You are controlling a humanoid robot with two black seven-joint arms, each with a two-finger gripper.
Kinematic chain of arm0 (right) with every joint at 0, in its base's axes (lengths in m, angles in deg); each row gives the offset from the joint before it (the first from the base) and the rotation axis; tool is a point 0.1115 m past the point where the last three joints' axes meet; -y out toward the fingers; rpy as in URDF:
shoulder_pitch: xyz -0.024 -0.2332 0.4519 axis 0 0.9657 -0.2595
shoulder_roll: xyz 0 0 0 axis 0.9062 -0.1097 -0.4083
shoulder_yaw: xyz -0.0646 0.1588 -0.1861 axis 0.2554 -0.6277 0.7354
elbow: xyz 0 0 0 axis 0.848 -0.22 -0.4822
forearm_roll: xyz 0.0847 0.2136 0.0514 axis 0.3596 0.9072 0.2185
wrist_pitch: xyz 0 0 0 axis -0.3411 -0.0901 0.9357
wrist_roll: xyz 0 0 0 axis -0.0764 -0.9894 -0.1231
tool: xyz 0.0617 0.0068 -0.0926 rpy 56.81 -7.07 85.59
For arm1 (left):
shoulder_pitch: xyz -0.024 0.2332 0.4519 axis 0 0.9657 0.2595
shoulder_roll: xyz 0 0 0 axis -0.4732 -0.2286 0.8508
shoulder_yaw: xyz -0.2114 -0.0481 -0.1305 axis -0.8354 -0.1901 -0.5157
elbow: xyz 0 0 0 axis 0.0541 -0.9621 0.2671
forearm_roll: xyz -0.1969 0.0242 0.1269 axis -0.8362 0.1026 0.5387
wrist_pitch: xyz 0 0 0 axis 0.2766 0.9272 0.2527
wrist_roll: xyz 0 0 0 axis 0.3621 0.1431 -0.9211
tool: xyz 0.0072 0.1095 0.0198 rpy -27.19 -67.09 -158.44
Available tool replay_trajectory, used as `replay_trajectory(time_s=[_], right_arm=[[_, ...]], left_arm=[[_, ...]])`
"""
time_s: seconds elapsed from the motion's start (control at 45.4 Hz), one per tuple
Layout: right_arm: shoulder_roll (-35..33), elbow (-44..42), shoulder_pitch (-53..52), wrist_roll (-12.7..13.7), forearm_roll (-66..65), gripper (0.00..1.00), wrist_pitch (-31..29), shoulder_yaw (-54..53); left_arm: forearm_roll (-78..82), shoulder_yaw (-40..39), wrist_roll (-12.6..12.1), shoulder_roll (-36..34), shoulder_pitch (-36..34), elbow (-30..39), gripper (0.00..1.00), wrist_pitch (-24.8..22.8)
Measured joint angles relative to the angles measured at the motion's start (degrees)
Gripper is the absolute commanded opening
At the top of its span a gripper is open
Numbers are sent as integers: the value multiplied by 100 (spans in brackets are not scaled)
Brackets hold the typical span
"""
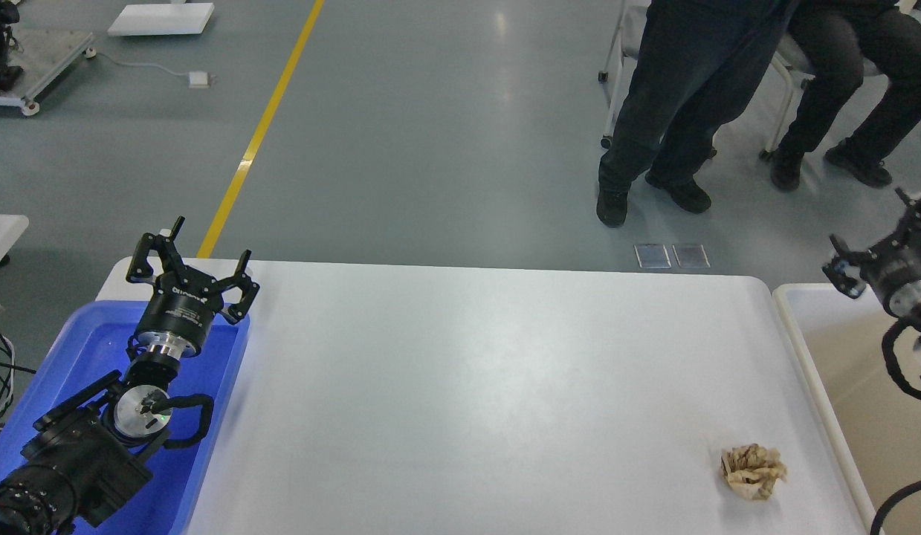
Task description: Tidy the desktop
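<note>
One crumpled paper wad [753, 471] lay on counter [475, 386] at 4 o'clock. Left end effector [195, 262] spread wide over blue tray [215, 416]; right end effector [880, 238] state unclear.

A single head camera looks forward and steeply down from close above the white desktop [467, 386], with grey floor [430, 134] beyond its far edge.
</note>
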Motion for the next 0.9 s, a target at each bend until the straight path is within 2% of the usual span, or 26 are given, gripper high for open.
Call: replay_trajectory(time_s=[0.309, 0.573, 0.904], right_arm=[[991, 320, -319, 224, 614, 100, -137, -412], [1916, 399, -407, 252, 746, 100, -189, -482], [2580, 425, -283, 257, 780, 100, -351, -421]], left_arm=[[-1, -1, 0, -3, -1, -1, 100, 0], [-1, -1, 1, -3, -1, -1, 100, 0], [-1, -1, 1, -3, -1, -1, 100, 0]])
